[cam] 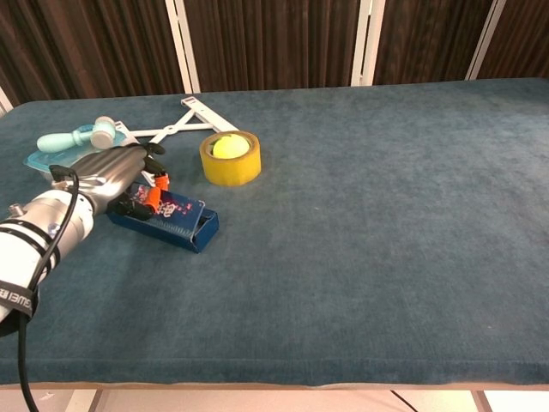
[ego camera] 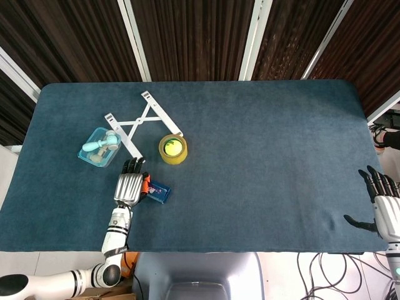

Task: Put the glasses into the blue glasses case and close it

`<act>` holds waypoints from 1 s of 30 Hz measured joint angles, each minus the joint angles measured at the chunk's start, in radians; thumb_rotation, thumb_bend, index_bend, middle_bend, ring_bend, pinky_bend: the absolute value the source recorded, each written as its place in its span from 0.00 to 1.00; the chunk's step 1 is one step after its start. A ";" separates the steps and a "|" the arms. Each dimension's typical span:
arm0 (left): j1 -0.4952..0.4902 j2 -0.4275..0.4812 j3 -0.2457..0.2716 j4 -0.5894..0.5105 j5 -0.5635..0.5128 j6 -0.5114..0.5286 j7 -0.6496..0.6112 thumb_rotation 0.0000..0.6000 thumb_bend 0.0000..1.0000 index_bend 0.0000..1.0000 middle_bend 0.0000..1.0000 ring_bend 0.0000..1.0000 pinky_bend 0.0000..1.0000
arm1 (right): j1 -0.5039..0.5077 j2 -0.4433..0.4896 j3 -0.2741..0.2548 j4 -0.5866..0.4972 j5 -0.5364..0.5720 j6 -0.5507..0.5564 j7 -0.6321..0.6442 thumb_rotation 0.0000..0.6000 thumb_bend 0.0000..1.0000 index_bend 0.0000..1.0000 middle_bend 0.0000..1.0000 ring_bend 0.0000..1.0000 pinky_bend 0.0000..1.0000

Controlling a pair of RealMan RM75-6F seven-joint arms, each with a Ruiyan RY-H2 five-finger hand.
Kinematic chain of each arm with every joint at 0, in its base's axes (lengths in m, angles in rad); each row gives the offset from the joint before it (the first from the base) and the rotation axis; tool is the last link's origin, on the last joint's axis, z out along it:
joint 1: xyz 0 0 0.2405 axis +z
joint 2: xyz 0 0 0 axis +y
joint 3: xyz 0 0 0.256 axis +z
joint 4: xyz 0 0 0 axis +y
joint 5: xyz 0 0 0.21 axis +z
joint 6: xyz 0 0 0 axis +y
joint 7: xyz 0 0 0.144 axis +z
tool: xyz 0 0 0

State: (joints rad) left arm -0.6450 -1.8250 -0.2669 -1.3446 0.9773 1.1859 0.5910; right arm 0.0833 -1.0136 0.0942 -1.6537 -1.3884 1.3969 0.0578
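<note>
From the head view, the left hand is lying over the near-left end of the blue glasses case, which is sitting on the desk just in front of the yellow tape roll. The hand's own orange-and-black fingertips are showing against the case. Left of the roll, a clear box with a pale-blue tool is resting beside a white folding frame. Far to the right of the roll, at the desk's edge, the right hand is hanging with fingers spread, holding nothing.

From the chest view, the left hand is reaching across the case, left of and nearer than the tape roll, its orange-tipped fingers on the case's lid. Whether it is gripping the lid firmly or only pressing on it, I cannot tell. The case's right end is looking open. I would judge the hand to be handling the case's lid, with closing the case not yet done.
</note>
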 measured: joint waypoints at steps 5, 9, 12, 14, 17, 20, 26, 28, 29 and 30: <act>-0.012 -0.016 -0.009 0.025 0.000 -0.004 -0.011 1.00 0.59 0.61 0.09 0.00 0.00 | -0.001 0.001 0.001 0.000 0.001 0.001 0.003 1.00 0.20 0.00 0.00 0.00 0.00; -0.021 -0.029 -0.016 0.051 -0.002 -0.010 -0.017 1.00 0.59 0.62 0.10 0.00 0.00 | 0.000 0.001 0.002 0.001 0.003 0.001 0.002 1.00 0.20 0.00 0.00 0.00 0.00; -0.029 -0.038 -0.020 0.071 -0.006 -0.016 -0.019 1.00 0.59 0.62 0.10 0.00 0.00 | 0.001 0.001 0.002 0.001 0.004 -0.001 0.001 1.00 0.20 0.00 0.00 0.00 0.00; -0.034 -0.043 -0.023 0.085 -0.009 -0.021 -0.018 1.00 0.58 0.62 0.10 0.00 0.00 | 0.001 0.001 0.002 0.001 0.006 -0.002 0.000 1.00 0.20 0.00 0.00 0.00 0.00; -0.044 -0.053 -0.029 0.104 -0.016 -0.030 -0.019 1.00 0.58 0.62 0.10 0.00 0.00 | 0.002 0.000 0.004 0.001 0.009 -0.003 -0.003 1.00 0.20 0.00 0.00 0.00 0.00; -0.050 -0.060 -0.034 0.118 -0.025 -0.041 -0.020 1.00 0.56 0.57 0.10 0.00 0.00 | 0.003 -0.002 0.005 0.001 0.012 -0.003 -0.005 1.00 0.20 0.00 0.00 0.00 0.00; -0.055 -0.060 -0.034 0.124 -0.043 -0.073 -0.033 1.00 0.48 0.33 0.06 0.00 0.00 | 0.003 -0.002 0.006 0.000 0.015 -0.003 -0.006 1.00 0.20 0.00 0.00 0.00 0.00; -0.057 -0.059 -0.034 0.126 -0.049 -0.081 -0.036 1.00 0.46 0.27 0.05 0.00 0.00 | 0.002 -0.001 0.006 0.000 0.015 -0.002 -0.004 1.00 0.20 0.00 0.00 0.00 0.00; -0.058 -0.058 -0.034 0.126 -0.051 -0.083 -0.035 1.00 0.45 0.24 0.04 0.00 0.00 | 0.002 -0.001 0.007 0.000 0.015 -0.001 -0.003 1.00 0.20 0.00 0.00 0.00 0.00; -0.059 -0.058 -0.034 0.126 -0.055 -0.085 -0.035 1.00 0.45 0.22 0.03 0.00 0.00 | 0.002 0.000 0.007 0.000 0.014 -0.001 -0.001 1.00 0.20 0.00 0.00 0.00 0.00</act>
State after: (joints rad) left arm -0.7036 -1.8833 -0.3012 -1.2182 0.9225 1.1009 0.5563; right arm 0.0849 -1.0140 0.1009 -1.6536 -1.3739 1.3956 0.0564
